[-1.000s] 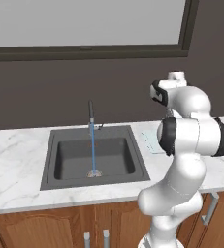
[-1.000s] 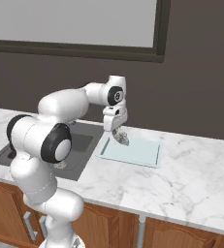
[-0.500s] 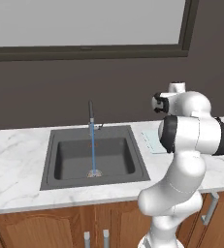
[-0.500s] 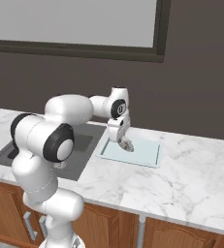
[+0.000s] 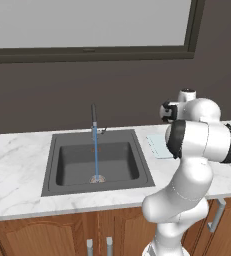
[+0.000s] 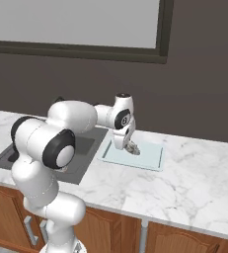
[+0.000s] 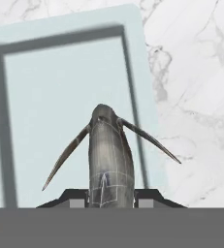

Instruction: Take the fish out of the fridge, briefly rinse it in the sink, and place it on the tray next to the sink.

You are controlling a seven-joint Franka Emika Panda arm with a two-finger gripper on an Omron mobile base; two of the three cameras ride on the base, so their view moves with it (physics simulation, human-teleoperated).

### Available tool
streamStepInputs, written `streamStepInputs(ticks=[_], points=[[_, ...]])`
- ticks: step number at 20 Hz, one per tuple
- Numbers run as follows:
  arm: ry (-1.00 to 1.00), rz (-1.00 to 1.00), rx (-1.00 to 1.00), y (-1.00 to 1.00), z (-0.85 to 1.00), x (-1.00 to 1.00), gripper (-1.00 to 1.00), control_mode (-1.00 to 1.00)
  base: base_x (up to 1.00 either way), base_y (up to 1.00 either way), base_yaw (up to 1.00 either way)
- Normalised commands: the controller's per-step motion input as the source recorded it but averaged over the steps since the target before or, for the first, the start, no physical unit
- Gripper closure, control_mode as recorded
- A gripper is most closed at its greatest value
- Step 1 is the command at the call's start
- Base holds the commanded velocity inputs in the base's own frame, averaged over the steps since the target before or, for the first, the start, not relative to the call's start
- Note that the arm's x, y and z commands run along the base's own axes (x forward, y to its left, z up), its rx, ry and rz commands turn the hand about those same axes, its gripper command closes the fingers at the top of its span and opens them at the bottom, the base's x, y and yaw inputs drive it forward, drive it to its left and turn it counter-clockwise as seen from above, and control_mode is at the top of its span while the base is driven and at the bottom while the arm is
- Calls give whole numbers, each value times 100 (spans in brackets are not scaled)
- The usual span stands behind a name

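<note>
The robot stands at a marble bench (image 6: 184, 183) with wooden cupboard doors under it. The arm reaches forward and down, and the gripper (image 6: 130, 147) hangs low over the tray (image 6: 152, 157), with its jaws clamped on the fish (image 7: 109, 157). From the hand camera, the dark grey body of the fish sits between the two finger tips (image 7: 77, 197), and its thin fins spread to both sides above the pale tray surface. I cannot tell if the fish touches the tray. Just beside the tray is the sink (image 5: 74, 159), where a thin blue stream of water (image 5: 95, 155) runs from the upright tap (image 5: 93, 116). Behind all stands a dark wall with a window (image 5: 87, 22).
</note>
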Motion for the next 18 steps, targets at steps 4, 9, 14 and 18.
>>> streamStepInputs(ticks=[4, 9, 14, 18], points=[[-9, 0, 0, -14, -22, 30, 100, -100, 0, 0, 0], [-7, 0, 0, -19, -29, 36, 100, -100, 0, 0, 0], [-9, 0, 0, -22, -21, 34, 100, -100, 0, 0, 0], [-3, 0, 0, -18, -12, 39, -100, -100, 0, 0, 0]])
